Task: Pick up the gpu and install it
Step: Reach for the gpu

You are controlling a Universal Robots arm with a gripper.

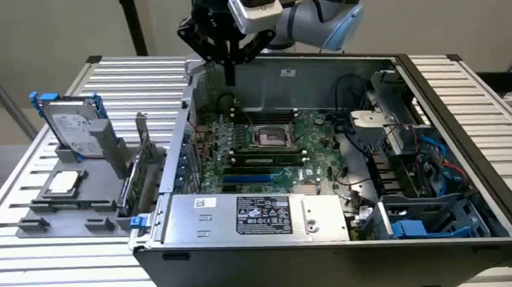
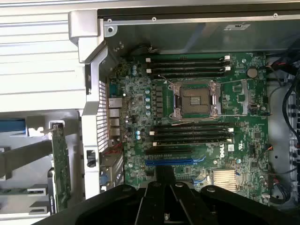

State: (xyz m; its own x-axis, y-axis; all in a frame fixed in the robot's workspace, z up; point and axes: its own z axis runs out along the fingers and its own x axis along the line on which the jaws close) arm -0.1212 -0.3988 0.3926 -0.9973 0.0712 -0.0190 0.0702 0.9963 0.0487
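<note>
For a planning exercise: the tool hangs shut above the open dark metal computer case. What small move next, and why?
Probably swing the tool towards the thin upright green expansion card: it holds nothing, and the card stands in a grey rack beside the case.

Plain beige wall (image 1: 57, 22) behind slatted metal table (image 1: 492, 98).

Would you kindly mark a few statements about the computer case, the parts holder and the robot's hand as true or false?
1. The gpu stands in the grey holder outside the computer case. True.
2. The hand grips the gpu. False: it is shut and empty, above the case.
3. The hard drive lies flat inside the case. False: it stands upright in the holder.
4. The blue slot on the motherboard is empty. True.
</note>
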